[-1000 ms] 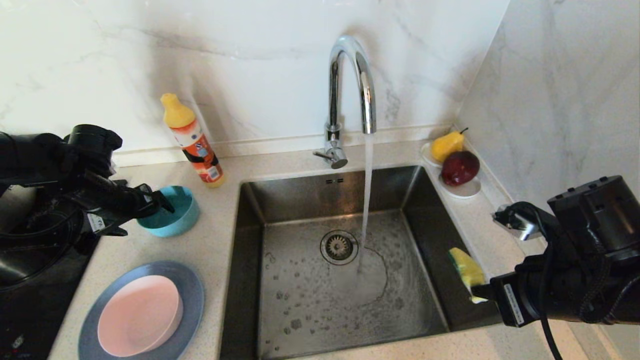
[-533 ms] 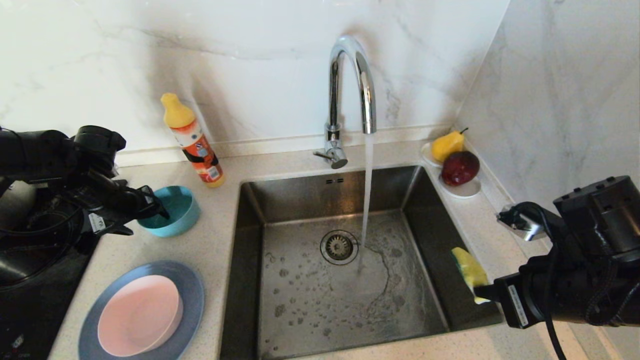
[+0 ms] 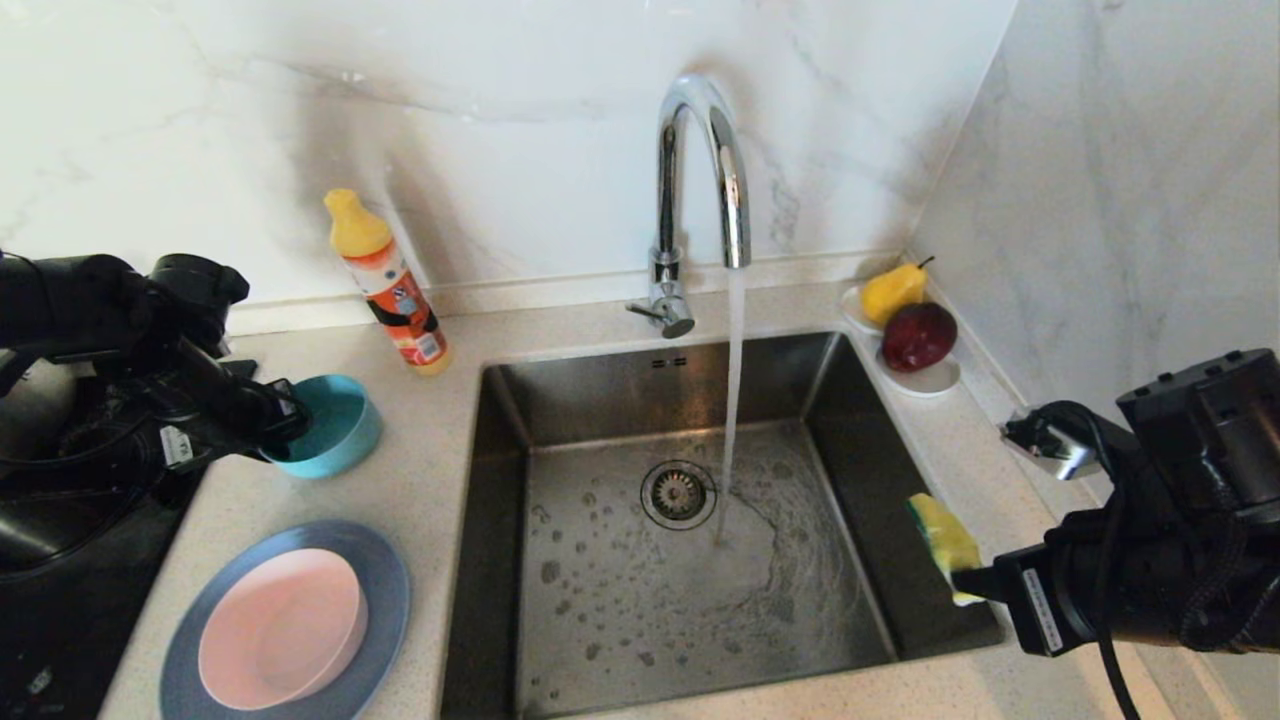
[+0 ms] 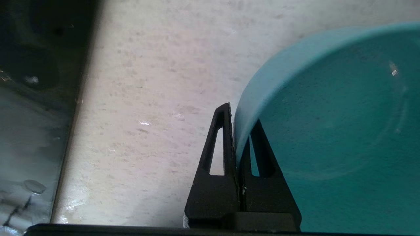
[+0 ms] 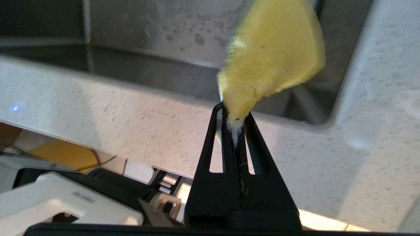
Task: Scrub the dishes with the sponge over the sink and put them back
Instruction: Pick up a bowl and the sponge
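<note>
The left gripper (image 4: 237, 131) is closed on the rim of the teal bowl (image 3: 335, 425), one finger outside the wall and the other inside, as the left wrist view shows; the bowl sits on the worktop (image 3: 430, 480) near the sink's back left corner, just in front of the orange bottle (image 3: 385, 280), and whether it has left the surface cannot be settled from these views. The right gripper (image 5: 234, 123) is pinched on the narrow end of the yellow sponge (image 3: 940, 535), which hangs over the right edge of the sink (image 3: 690, 590), above the basin's right wall. Water runs from the chrome tap (image 3: 700, 180) and strikes the basin floor just beside the drain strainer (image 3: 678, 493). The grey-blue plate (image 3: 375, 580) lies at the worktop's front left, with the pink bowl (image 3: 280, 630) resting in it, both untouched by either arm. A white saucer (image 3: 935, 378) with a pear and an apple stands at the sink's back right corner, apart from the work. The step in hand appears to be the pick-up of the first dish for scrubbing. The next move calls for lifting the teal bowl by its rim and carrying it rightward over the basin to meet the sponge, keeping the pinch firm, since a thin rim grip may let the bowl swing or slip.
</note>
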